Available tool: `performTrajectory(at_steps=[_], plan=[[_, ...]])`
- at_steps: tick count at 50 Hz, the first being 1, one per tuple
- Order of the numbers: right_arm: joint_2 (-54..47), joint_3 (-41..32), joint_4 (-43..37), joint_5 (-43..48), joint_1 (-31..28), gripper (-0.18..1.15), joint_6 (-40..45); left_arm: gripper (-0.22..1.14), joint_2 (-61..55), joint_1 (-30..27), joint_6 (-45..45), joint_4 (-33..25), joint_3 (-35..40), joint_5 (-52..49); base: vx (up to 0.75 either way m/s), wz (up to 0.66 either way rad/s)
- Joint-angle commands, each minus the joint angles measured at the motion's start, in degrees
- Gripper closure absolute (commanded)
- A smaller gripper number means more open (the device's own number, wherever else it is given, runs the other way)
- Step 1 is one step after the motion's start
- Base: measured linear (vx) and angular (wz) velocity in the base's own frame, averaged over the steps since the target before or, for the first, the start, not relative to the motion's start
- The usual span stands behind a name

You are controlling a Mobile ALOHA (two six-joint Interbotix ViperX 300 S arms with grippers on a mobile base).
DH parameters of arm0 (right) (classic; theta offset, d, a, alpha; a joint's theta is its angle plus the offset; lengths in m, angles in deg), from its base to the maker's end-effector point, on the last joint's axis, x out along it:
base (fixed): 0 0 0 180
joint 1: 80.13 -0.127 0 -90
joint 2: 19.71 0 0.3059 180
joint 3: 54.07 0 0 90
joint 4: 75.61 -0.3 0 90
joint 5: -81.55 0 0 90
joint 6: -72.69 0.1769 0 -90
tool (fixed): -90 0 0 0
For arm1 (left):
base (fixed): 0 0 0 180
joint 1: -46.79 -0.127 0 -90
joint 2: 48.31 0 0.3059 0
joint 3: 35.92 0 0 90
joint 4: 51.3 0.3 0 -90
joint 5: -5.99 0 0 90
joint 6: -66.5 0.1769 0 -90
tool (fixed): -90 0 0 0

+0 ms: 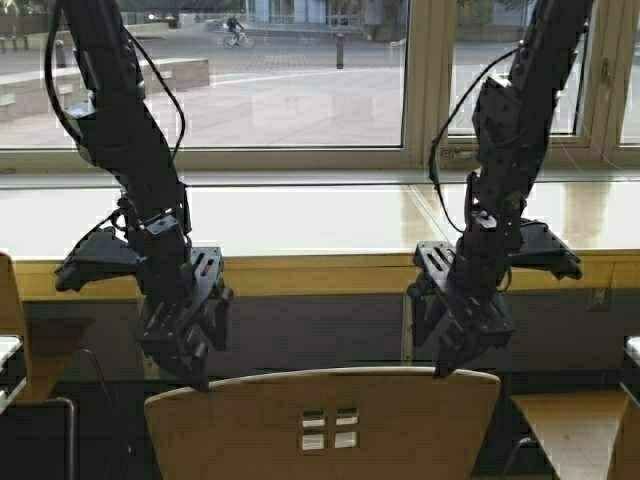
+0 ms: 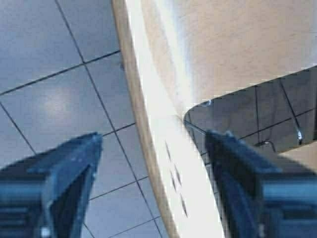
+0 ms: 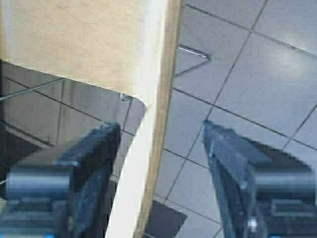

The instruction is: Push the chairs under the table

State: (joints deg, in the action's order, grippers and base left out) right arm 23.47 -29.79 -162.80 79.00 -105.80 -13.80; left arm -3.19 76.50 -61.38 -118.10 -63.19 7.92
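A light-brown plywood chair (image 1: 320,420) with four small square cutouts in its backrest stands at the bottom centre, in front of the table (image 1: 300,225), whose yellowish front edge runs across the view. My left gripper (image 1: 200,375) hangs open over the backrest's left top corner, and my right gripper (image 1: 448,368) hangs open over its right top corner. In the left wrist view the backrest edge (image 2: 158,148) passes between the spread fingers (image 2: 74,168). The right wrist view shows the backrest edge (image 3: 148,148) between that gripper's fingers (image 3: 233,158), with a gap on each side.
Parts of two more plywood chairs show at the left edge (image 1: 12,330) and the lower right (image 1: 580,430). A window (image 1: 280,70) stands behind the table. Grey floor tiles (image 2: 54,99) lie under the chair.
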Motion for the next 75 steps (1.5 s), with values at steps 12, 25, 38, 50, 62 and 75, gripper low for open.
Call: performTrajectory(at_steps=[12,25,38,50,62,75], plan=[[-5.45,-3.87,0.0,-0.79,1.58,0.09,-0.09,-0.03,-5.19,0.26,0.18,-0.09,5.45,-0.97,0.01,0.01],[-10.99,-8.26,0.09,-1.76,2.9,0.09,-0.26,-0.03,-10.11,0.18,0.44,-0.09,10.02,-0.97,0.0,0.0],[-16.79,-12.74,1.41,-3.43,3.52,0.11,-0.88,-0.02,-14.94,0.18,0.62,0.0,15.03,-0.97,0.01,0.01],[-18.81,-16.0,2.81,-3.43,3.6,0.75,-0.88,0.5,-16.79,-0.18,0.62,-0.09,16.7,-1.05,0.02,0.01],[-20.04,-17.75,3.08,-3.69,3.96,0.91,-0.97,0.93,-16.96,-2.2,-0.09,-0.09,18.02,-0.79,0.02,0.01],[-20.92,-19.42,4.75,-4.31,3.96,0.92,-0.97,0.89,-16.88,-4.92,0.53,-0.09,18.28,-0.88,0.06,0.0]])
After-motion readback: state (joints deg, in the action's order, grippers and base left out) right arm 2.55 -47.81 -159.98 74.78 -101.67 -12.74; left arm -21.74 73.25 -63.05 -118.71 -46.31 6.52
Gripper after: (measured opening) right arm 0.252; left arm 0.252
